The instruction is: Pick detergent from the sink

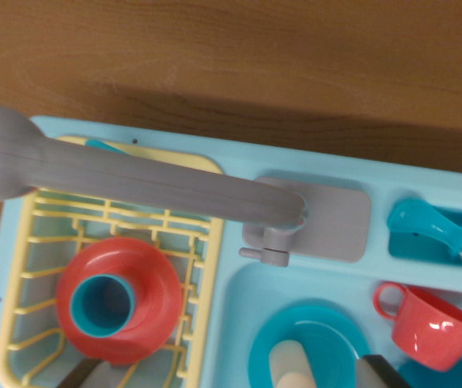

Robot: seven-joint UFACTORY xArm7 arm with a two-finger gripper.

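The cream detergent bottle (295, 365) sits in the light-blue toy sink (239, 299), on a teal plate (311, 335), cut off by the bottom edge of the wrist view. My gripper (231, 377) is open. Only its dark fingertips show at the bottom edge, one (81, 374) over the yellow rack and the other (384, 370) over the basin. The bottle lies between them, nearer the fingertip on the wrist view's right, and nothing is held.
A grey faucet (133, 174) stretches across the yellow dish rack (32, 267), which holds a red bowl (150, 311) with a teal cup (101, 305) in it. A red cup (429, 327) lies on its side in the basin. A teal brush (441, 230) lies in a side compartment. A wooden table (231, 56) surrounds the sink.
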